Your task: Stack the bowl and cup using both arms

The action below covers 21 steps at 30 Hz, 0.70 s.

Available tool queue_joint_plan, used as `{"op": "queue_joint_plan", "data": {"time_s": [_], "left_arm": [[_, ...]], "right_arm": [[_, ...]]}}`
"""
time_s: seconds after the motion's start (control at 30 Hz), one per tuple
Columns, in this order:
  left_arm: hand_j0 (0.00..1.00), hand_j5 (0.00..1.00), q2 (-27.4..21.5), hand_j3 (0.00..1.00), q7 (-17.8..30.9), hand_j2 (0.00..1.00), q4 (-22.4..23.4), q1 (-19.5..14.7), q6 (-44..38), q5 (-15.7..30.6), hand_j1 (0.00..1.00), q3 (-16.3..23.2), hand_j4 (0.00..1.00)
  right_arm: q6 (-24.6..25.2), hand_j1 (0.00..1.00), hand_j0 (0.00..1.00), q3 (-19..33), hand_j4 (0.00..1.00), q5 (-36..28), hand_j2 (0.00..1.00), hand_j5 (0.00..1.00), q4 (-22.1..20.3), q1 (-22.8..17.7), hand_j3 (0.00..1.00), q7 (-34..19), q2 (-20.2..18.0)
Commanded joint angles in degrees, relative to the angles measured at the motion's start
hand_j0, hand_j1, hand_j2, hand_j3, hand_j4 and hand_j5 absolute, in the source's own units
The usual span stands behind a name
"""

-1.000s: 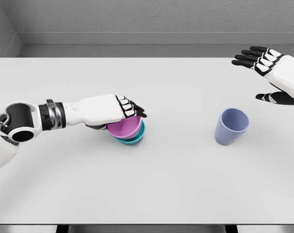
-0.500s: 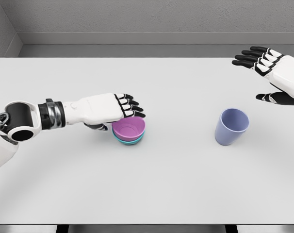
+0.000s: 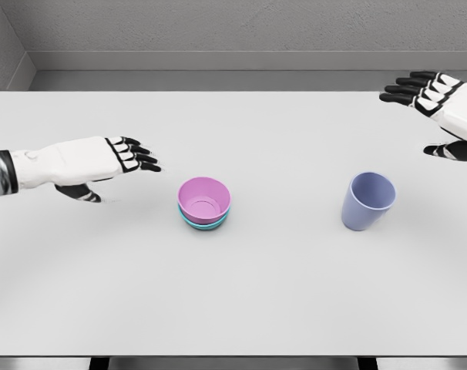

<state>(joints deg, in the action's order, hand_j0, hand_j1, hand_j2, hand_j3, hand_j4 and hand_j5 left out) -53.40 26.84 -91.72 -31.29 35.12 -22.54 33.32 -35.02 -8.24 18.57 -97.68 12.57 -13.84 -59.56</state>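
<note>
A pink bowl [image 3: 203, 200] sits nested inside a teal bowl [image 3: 204, 223] near the middle of the white table [image 3: 233, 301]; only a thin band of the teal rim and wall shows beneath the pink one. The pink bowl is upright and its inside is bare (nothing lies in it). Well apart to the right stands a lavender cup [image 3: 367, 200], upright with a slight lean, its mouth open toward the camera and its inside likewise bare.

The left hand [image 3: 102, 166] hovers to the left of the stacked bowls, apart from them, with its black-tipped fingers [image 3: 141, 158] stretched out toward the bowls and the thumb hanging below; it grips nothing. The right hand [image 3: 438, 108] shows at the far right edge, above and beyond the cup and well clear of it, its fingers spread and pointing left, thumb lower down, palm holding nothing. Part of that hand is cut off by the picture's edge.
</note>
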Motion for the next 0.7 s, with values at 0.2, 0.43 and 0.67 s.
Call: {"op": "queue_joint_plan", "data": {"time_s": [0.2, 0.43, 0.67], "left_arm": [[1.00, 1.00, -2.3, 1.00, 0.0, 1.00, 7.6, 0.0, -0.1, 2.2, 1.00, -1.7, 1.00], [1.00, 1.00, -2.1, 1.00, 0.1, 1.00, 8.9, -0.1, -0.1, 2.1, 1.00, -1.7, 1.00], [1.00, 1.00, -2.1, 1.00, 0.0, 1.00, 8.9, -0.2, -0.1, 1.6, 1.00, -1.8, 1.00]], "right_arm": [[0.0, 1.00, 1.00, -1.5, 1.00, -0.4, 1.00, 1.00, -1.3, 2.0, 1.00, -20.7, -1.2], [0.0, 1.00, 1.00, -16.1, 1.00, -0.2, 1.00, 1.00, 0.9, 13.9, 1.00, -21.2, 0.4], [0.0, 1.00, 1.00, -18.5, 1.00, -0.2, 1.00, 1.00, 0.9, 13.9, 1.00, -21.2, 0.7]]}}
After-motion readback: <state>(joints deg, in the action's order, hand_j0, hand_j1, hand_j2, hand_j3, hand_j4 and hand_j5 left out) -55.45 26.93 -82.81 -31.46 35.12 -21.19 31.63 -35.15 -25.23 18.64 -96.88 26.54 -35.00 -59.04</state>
